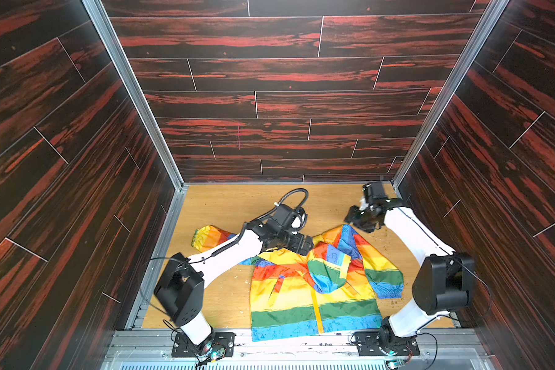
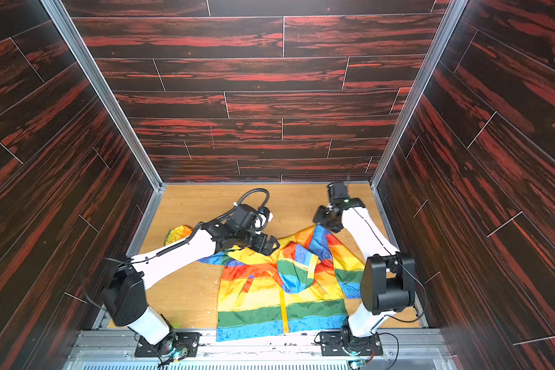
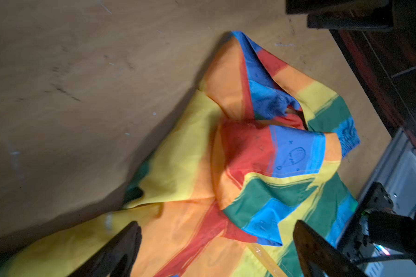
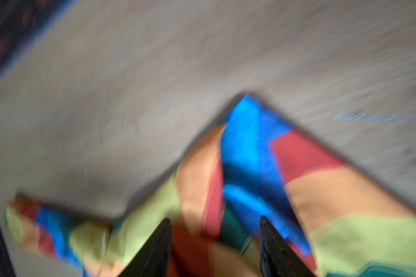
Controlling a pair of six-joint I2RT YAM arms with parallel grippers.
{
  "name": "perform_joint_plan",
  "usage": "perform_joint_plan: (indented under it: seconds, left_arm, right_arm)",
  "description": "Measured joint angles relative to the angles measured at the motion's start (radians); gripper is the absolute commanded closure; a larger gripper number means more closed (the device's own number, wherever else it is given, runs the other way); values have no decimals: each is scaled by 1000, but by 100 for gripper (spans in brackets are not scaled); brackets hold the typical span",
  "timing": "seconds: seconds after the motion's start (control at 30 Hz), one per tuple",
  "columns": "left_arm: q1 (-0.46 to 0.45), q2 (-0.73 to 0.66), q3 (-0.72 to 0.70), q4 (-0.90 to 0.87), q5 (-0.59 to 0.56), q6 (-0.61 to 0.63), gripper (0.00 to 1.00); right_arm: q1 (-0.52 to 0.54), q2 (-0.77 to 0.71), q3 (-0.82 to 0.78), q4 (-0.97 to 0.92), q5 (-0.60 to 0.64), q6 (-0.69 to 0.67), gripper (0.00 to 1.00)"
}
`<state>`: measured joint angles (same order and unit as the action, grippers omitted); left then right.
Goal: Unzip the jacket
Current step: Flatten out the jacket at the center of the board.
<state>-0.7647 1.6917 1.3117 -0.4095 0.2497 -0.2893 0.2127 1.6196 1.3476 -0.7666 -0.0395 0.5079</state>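
The rainbow-striped jacket (image 1: 302, 304) (image 2: 263, 304) lies front up on the wooden table, its hem at the front edge. Its yellow zipper (image 1: 317, 312) (image 2: 283, 312) runs up from the hem, and the hood (image 1: 326, 275) is flopped over its upper end. My left gripper (image 1: 305, 245) (image 3: 216, 230) hovers over the jacket's shoulder, wide open with nothing between its fingers; the zipper (image 3: 262, 254) shows below it. Above the jacket's far tip is my right gripper (image 1: 354, 221) (image 4: 215, 223). The blurred wrist view shows its jaws apart over the fabric (image 4: 245, 148).
Dark wood-patterned walls (image 1: 77, 160) close in the table (image 1: 225, 205) on three sides. A metal rail (image 1: 302, 341) carrying both arm bases runs along the front. One sleeve (image 1: 210, 238) stretches out under the left arm. The right arm's elbow (image 1: 446, 282) stands beside the other sleeve.
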Motion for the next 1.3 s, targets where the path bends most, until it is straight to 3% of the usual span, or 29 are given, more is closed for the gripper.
perform_joint_plan:
  seconds: [0.17,0.4,0.47,0.6,0.77,0.97,1.3]
  left_arm:
    - [-42,89,-7,26,50,-28,7]
    - [-64,264,34,26,73,-64,22]
    - [-63,281,52,14,77,-72,35]
    - [-60,288,86,13,85,-81,72]
    - [-60,285,93,12,75,-77,100]
    - [-61,269,123,-47,13,-34,100]
    - [-6,140,366,-242,-168,192,100]
  right_arm:
    - [18,-52,-70,-46,-80,-58,41]
    - [10,-82,-85,-62,-17,-42,43]
    - [8,-99,-95,-63,2,-29,43]
    - [-1,-120,-106,-63,28,-13,45]
    - [-3,-124,-117,-63,39,-3,47]
    - [-3,-124,-122,-55,52,8,50]
    - [-4,-131,-122,-35,89,15,50]
